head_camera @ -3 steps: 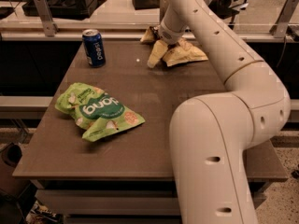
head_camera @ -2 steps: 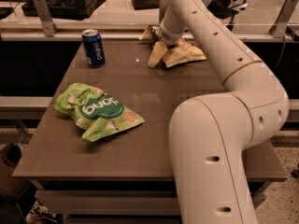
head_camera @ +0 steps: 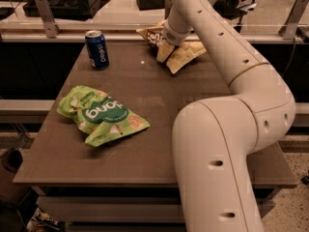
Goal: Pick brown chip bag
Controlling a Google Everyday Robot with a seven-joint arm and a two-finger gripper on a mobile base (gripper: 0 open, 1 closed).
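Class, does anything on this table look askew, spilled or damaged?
Nothing spilled. The green bag lies crumpled and askew at the left; the brown chip bag is rumpled at the far edge, under the gripper. The blue can stands upright.

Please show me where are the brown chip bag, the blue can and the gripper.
brown chip bag (head_camera: pixel 189 53), camera view, on its pale right end.
blue can (head_camera: pixel 97 50), camera view, on its side wall.
gripper (head_camera: pixel 165 48), camera view, at its tip, against the bag's left part.
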